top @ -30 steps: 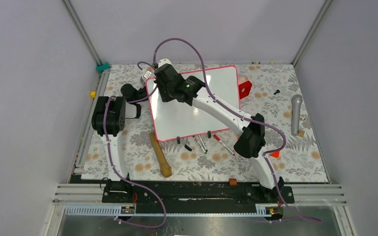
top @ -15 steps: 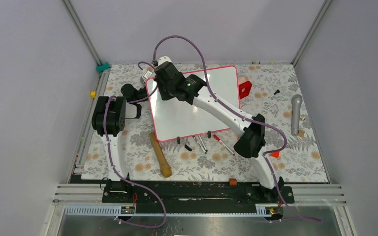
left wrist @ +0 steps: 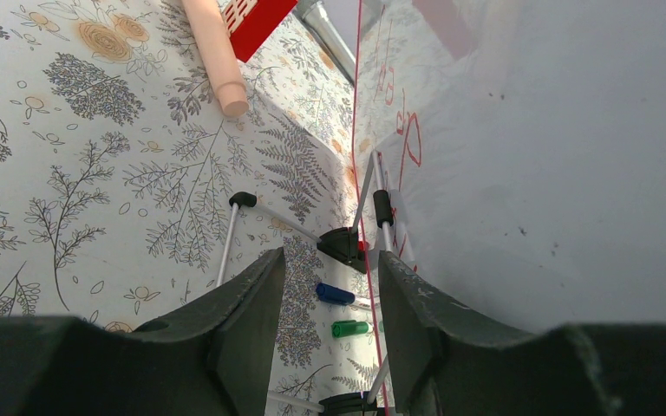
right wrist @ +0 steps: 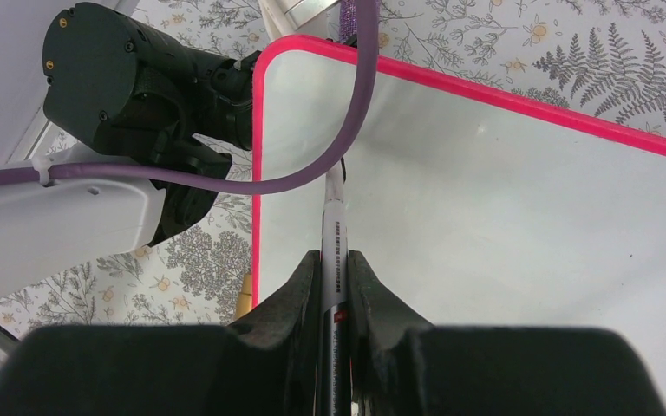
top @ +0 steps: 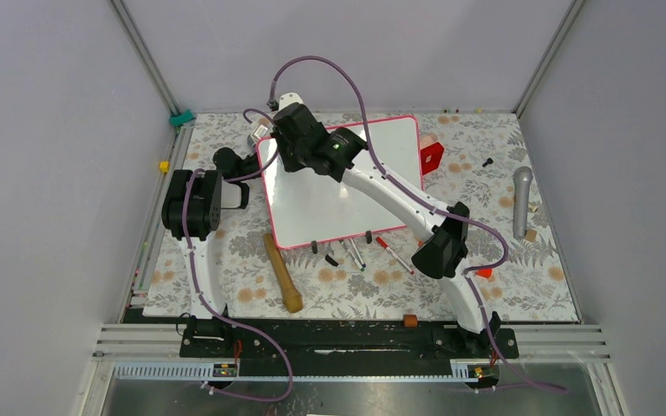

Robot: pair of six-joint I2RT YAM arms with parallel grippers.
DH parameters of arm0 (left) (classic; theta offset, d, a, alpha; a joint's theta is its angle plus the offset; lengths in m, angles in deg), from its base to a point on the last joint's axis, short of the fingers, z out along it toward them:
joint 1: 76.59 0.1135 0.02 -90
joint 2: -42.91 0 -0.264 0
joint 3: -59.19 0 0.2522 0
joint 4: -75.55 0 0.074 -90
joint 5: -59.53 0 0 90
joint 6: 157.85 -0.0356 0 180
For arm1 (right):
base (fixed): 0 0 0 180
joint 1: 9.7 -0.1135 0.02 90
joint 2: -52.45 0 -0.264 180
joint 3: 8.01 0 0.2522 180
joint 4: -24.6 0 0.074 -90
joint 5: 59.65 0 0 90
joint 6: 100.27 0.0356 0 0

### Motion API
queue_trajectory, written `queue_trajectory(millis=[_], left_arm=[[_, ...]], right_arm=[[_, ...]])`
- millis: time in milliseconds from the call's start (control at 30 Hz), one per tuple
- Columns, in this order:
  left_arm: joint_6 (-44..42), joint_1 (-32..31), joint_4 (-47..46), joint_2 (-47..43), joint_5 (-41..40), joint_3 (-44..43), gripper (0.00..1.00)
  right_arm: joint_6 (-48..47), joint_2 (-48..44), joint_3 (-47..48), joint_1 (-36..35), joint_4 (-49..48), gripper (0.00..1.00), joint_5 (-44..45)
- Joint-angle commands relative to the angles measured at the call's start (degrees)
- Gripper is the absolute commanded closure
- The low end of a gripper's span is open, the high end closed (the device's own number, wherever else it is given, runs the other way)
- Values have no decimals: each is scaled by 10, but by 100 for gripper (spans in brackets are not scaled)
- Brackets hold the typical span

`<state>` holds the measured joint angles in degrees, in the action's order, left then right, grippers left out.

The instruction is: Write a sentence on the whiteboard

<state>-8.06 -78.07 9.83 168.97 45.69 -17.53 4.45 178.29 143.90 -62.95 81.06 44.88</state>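
1. The left gripper (left wrist: 330, 256) sits at the left edge of the whiteboard (top: 312, 217). Its jaws stand part-way apart with the pink frame running between them, and I cannot tell whether they pinch the frame or only straddle it
2. The whiteboard stands on legs above the table (top: 529, 286), left of centre and reaching almost to the far edge. It is slightly skewed, with its clipped long side towards the near edge
3. The right gripper (right wrist: 334, 260) reaches across the board to its far left corner, clenched on a white-barrelled marker (right wrist: 333, 217) that points at the surface just inside that corner. A purple cable (right wrist: 347, 130) crosses the tip, so whether it touches the board cannot be told
4. Spare markers (top: 355, 253) lie on the table just beside the board's near side, towards the middle of the table
5. No letters show on any bare part of the board's upper face, though the strip under the right arm is hidden. As far as can be seen the sentence has not been started, or barely: pen in hand and set at the corner where a first line would begin, with all the words left to write
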Motion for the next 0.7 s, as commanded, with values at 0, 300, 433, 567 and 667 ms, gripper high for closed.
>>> queue_trajectory(millis=[0, 300, 433, 567, 667], left_arm=[[-8, -2, -43, -20, 14, -4, 55], [-8, -2, -44, -20, 14, -4, 55], [-8, -3, -43, -20, 14, -5, 55], [-8, -2, -44, -20, 13, -5, 55], [-7, -3, -44, -20, 14, -5, 55]], right_arm=[[-10, 4, 30, 0, 1, 100, 17], [-9, 17, 35, 0, 1, 100, 15], [-10, 23, 37, 0, 0, 100, 16], [-11, 28, 41, 0, 1, 100, 18], [-12, 30, 43, 0, 1, 100, 22]])
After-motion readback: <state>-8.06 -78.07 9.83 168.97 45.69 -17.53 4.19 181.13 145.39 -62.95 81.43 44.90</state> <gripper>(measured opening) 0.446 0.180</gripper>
